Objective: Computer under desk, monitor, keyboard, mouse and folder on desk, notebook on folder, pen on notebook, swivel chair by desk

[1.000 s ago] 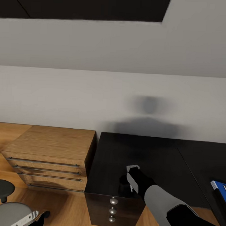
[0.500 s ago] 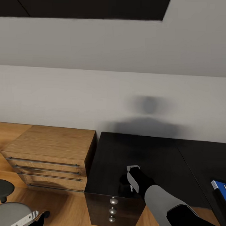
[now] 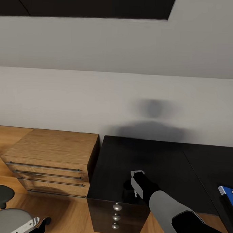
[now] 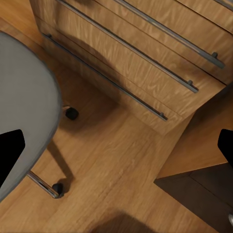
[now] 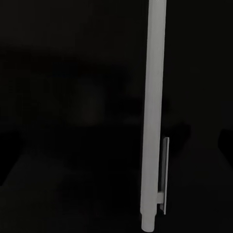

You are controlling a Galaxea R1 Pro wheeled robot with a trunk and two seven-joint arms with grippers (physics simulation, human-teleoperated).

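While the head view looked down over the corner of the table [image 3: 152,158], the right claw [image 3: 137,174] hung just above its black top near the front edge over the three-drawer unit [image 3: 116,216]; its jaw state could not be told from this angle. A blue flat item [image 3: 227,194], probably the folder or notebook, lay on the table at the far right edge of the picture. A low light-wood cabinet [image 3: 53,161] stood just beside the table. The swivel chair [image 3: 7,218] sat at the lower left with one black armrest [image 3: 2,194] showing, and the left claw [image 3: 35,223] hovered by its seat, state unclear here.

In the left wrist view, the chair's grey seat [image 4: 24,107] and a castor [image 4: 72,113] showed over the wood floor [image 4: 121,165], with the cabinet's long handles [image 4: 131,48] beyond. The dark fingertips [image 4: 10,150] sat at opposite edges, so the left claw looked spread and empty.

In the right wrist view, a white pen [image 5: 154,111] lay on the black tabletop [image 5: 73,121], under the right claw; no fingers were clear, so grip could not be told.

Progress, as a judgement: something blue was on the table; the pen was not yet stacked; the chair was near the table.
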